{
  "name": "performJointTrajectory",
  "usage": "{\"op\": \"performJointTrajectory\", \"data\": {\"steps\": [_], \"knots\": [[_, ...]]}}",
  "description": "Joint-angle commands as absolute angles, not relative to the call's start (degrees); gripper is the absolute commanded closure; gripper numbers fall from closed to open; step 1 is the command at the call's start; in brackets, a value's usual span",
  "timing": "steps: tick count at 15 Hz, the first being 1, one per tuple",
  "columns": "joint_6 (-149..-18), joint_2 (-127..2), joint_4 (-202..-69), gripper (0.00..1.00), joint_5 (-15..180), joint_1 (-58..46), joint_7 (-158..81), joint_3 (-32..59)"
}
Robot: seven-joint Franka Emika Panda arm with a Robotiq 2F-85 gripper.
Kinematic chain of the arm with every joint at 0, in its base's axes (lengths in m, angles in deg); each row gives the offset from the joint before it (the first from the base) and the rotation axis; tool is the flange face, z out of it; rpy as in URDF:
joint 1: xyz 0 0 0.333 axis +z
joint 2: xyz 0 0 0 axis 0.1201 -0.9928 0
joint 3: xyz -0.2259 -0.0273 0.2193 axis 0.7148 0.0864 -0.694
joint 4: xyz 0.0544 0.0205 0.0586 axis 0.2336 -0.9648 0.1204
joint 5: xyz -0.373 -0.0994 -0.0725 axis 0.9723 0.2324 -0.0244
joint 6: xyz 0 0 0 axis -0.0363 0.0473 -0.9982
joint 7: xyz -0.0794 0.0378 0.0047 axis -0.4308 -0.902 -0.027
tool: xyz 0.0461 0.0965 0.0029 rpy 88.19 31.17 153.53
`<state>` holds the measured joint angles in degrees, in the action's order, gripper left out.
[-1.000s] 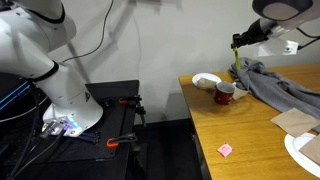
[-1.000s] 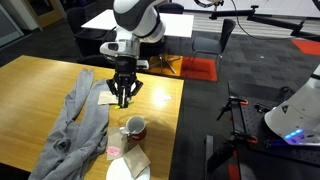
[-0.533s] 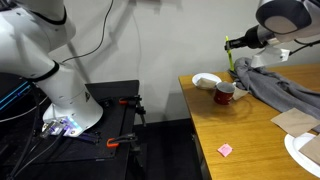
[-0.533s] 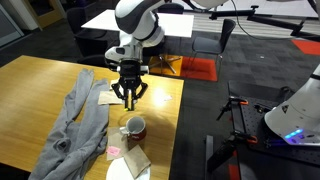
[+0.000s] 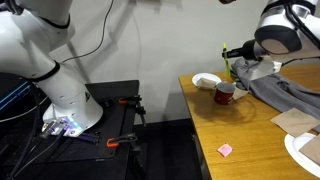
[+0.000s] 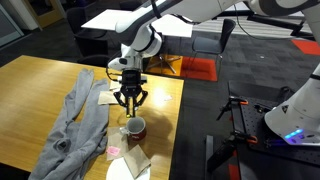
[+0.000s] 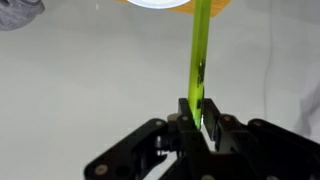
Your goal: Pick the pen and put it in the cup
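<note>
My gripper [image 7: 197,118] is shut on the yellow-green pen [image 7: 198,55], which points straight away from the jaws in the wrist view. The shallow white bowl behind the dark red mug shows at the top edge there, just beyond the pen's far end. In both exterior views the gripper [image 5: 231,62] [image 6: 130,101] hangs over the wooden table [image 6: 40,85], a little above the mug [image 5: 225,94] [image 6: 134,127]. The pen [image 5: 229,70] hangs down from the jaws towards the mug.
A shallow white bowl [image 5: 206,80] stands just behind the mug. A grey cloth [image 5: 283,86] [image 6: 80,125] lies beside it. A pink sticky note [image 5: 226,150], a white plate [image 5: 304,150] and brown paper [image 6: 135,161] lie nearer the table's front edge.
The gripper has carried the pen down and a little sideways. It stays shut on the pen.
</note>
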<state>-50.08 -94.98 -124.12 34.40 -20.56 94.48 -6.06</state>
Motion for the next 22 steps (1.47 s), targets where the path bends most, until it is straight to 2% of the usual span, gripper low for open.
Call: {"op": "performJointTrajectory", "data": {"steps": [1, 3, 4, 22], "knots": [[-49.17, -95.24, -123.34, 0.81, 32.94, -18.92, 95.01, -3.81], [-49.17, -95.47, -123.00, 0.81, 32.94, -18.84, 94.99, -3.79], [-49.14, -95.47, -122.87, 0.95, 32.95, -18.83, 94.99, -3.78], [-48.90, -94.97, -128.81, 0.95, 19.75, -19.17, 98.47, -0.27]]}}
